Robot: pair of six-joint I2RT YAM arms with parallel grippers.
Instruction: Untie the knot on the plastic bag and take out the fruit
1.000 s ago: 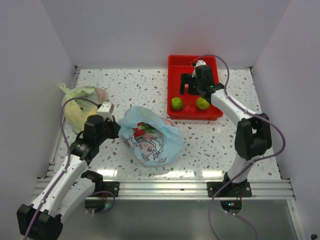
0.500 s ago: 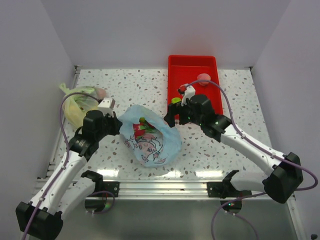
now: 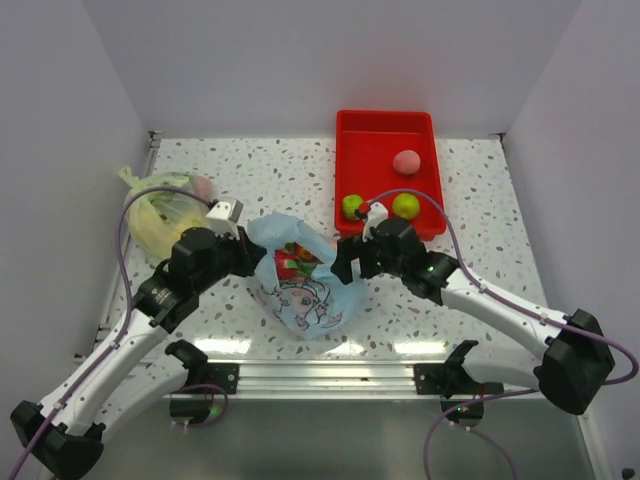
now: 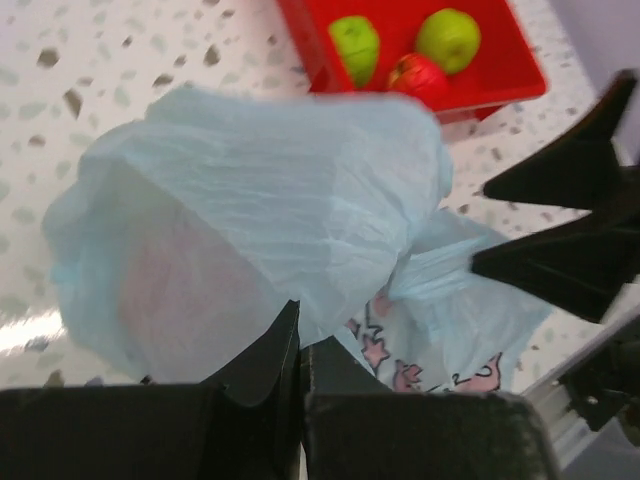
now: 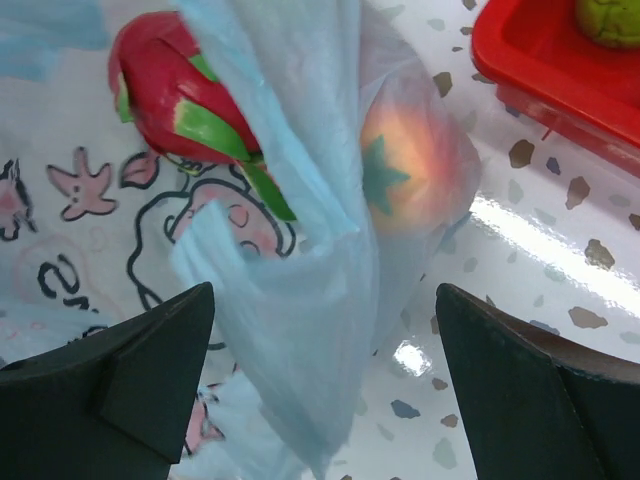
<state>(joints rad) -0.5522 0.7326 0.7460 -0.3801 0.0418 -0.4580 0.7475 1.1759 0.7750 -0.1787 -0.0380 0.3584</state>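
The light blue plastic bag [image 3: 300,285] with the cartoon girl's face lies mid-table, its mouth gaping. My left gripper [image 3: 246,258] is shut on the thin plastic of its left edge [image 4: 260,200], the jaws pinched together [image 4: 300,345]. At the bag's right side my right gripper [image 3: 345,262] is open, and a loose fold of the bag [image 5: 300,330] hangs between its wide-apart fingers [image 5: 325,370]. A pink dragon fruit [image 5: 170,90] and an orange-pink fruit [image 5: 410,170] show inside the bag. The knot is out of view.
The red tray [image 3: 388,128] at the back right holds a pinkish fruit [image 3: 406,161] and two green ones [image 3: 352,206] [image 3: 405,205]. A yellow-green bag [image 3: 160,210] with yellow fruit lies at the left wall, just behind my left arm.
My right arm swung from the red tray to the bag's right side, uncovering the pinkish fruit there. My left gripper drew the bag's edge slightly right and up.
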